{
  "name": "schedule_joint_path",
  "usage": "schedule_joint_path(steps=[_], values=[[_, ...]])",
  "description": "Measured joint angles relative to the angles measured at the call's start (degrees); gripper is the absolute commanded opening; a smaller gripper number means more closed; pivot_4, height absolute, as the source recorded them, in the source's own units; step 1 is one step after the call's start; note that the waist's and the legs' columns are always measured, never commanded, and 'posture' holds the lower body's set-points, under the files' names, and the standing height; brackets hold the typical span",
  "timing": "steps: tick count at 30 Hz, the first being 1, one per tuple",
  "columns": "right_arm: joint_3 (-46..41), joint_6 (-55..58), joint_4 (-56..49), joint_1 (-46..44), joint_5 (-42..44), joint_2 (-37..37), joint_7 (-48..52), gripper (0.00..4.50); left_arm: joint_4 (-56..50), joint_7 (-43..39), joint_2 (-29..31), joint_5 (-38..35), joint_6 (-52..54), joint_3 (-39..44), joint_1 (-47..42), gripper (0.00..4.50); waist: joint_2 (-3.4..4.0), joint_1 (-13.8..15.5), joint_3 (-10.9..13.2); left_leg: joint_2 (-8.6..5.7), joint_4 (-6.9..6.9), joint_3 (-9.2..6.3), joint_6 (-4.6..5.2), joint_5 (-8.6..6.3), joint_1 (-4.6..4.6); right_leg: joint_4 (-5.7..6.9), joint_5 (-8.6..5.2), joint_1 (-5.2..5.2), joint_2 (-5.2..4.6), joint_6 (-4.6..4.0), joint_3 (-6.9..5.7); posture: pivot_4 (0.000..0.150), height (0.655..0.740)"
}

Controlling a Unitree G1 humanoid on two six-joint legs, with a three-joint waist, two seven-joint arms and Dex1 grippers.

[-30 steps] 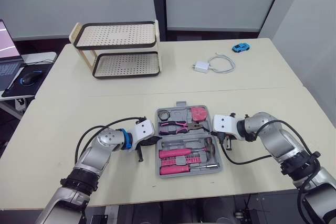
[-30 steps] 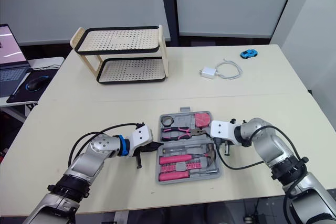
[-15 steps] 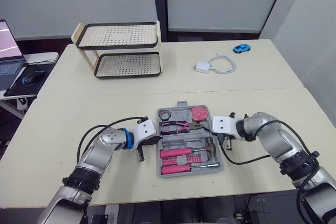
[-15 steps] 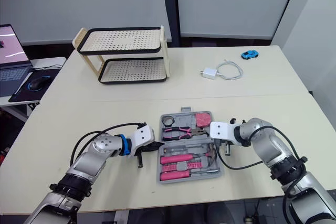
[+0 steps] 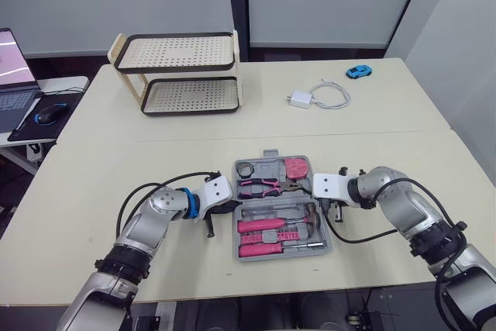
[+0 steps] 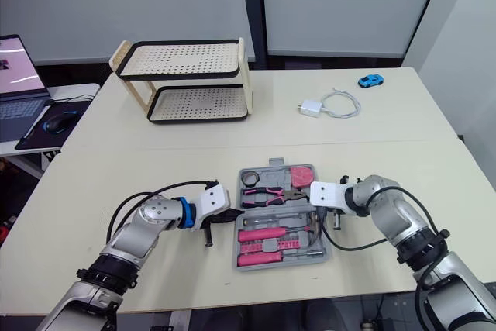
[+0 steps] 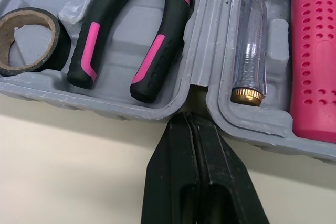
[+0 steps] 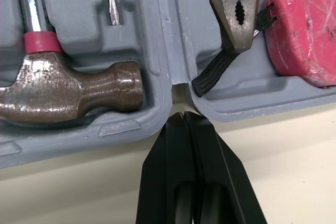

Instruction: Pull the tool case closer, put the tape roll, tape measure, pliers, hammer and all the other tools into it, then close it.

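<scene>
The grey tool case (image 5: 276, 201) lies open near the table's front edge. Its far half holds the tape roll (image 7: 29, 38), the pink-and-black pliers (image 7: 152, 35) and the pink tape measure (image 8: 304, 30). Its near half holds the hammer (image 8: 68, 95), a clear tester screwdriver (image 7: 252, 51) and pink-handled tools (image 5: 260, 226). My left gripper (image 7: 190, 120) is shut, its tip at the hinge notch on the case's left side. My right gripper (image 8: 184, 117) is shut too, its tip at the hinge notch on the case's right side.
A two-tier perforated rack (image 5: 182, 75) stands at the back left. A white charger with its cable (image 5: 318, 97) and a blue toy car (image 5: 357, 71) lie at the back right. A laptop and mouse (image 5: 43, 114) sit on a side table to the left.
The head camera has shifted slightly. Both grippers and the case keep their places relative to each other.
</scene>
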Motion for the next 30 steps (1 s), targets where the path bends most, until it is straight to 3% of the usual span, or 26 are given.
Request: schedule_joint_path(steps=[7,15,30], values=[[-0.2,1.9,-1.2,0.3,-0.4,0.3,0.7,0.02,0.0,-0.9,-0.3,0.0,0.0,-0.1,0.0,0.00,0.01,0.0,0.0,0.00,0.00,0.00,0.00,0.00,0.00,0.00,0.00,-0.01,0.01,0.00,-0.01,0.150,0.7400],[-0.4,7.2,-10.0,5.0,-0.3,-1.3,2.7,0.02,-1.4,-2.5,0.0,0.0,0.0,0.0,1.2,0.00,0.00,-0.2,0.0,0.00,-0.04,0.01,0.00,-0.01,-0.02,-0.06,0.00,-0.04,0.01,0.00,0.04,0.150,0.7400],[-2.3,13.0,-19.9,13.0,-0.3,-2.2,2.5,0.02,-14.9,-3.8,2.3,-1.1,7.9,0.3,10.4,0.00,0.02,-0.2,0.0,0.01,-0.06,0.01,0.01,-0.01,0.00,-0.05,-0.01,-0.02,0.05,0.00,0.02,0.150,0.7400]])
